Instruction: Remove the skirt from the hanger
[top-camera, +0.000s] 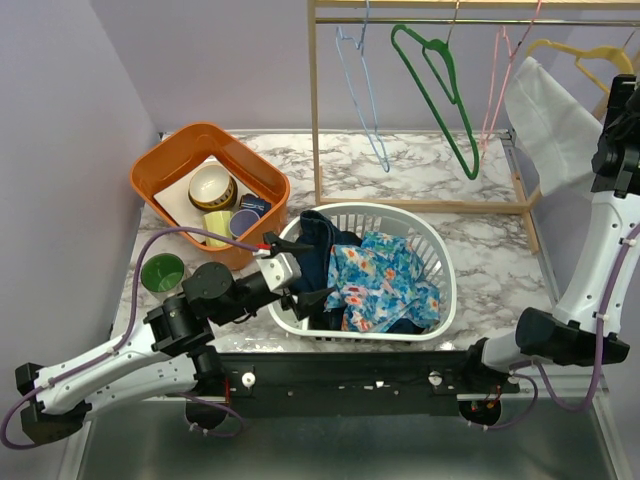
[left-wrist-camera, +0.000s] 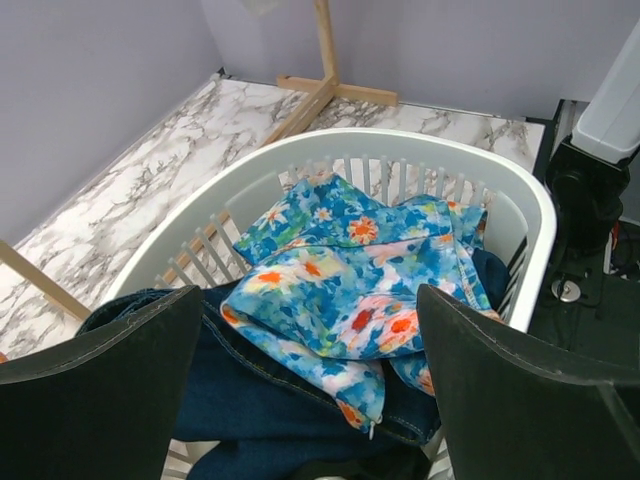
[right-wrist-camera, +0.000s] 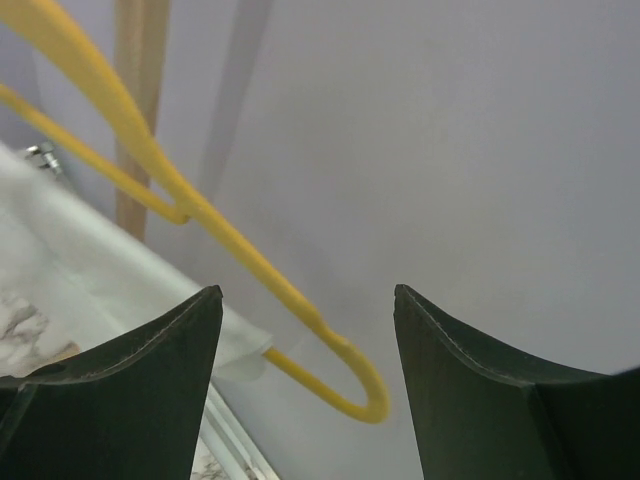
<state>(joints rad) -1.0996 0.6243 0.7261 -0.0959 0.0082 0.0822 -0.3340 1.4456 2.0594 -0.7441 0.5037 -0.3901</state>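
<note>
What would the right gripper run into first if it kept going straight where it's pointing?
Most likely the yellow hanger: its curved end lies between the open fingers of the right gripper. Behind it is only bare wall; its distance is unclear.

The 2 arms (top-camera: 100, 370) have white shells, black joints, purple cables (top-camera: 185, 232) and dark fingers (left-wrist-camera: 100, 390).

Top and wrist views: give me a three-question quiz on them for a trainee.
1. True or false: the left gripper is open above the laundry basket.
2. Which colour is the hanger seen between the fingers of the right gripper? A green, B yellow, C pink.
3. Fill in: in the basket, the floral garment lies on a ___ garment.
Key: 1 true; 2 B; 3 dark blue.
</note>
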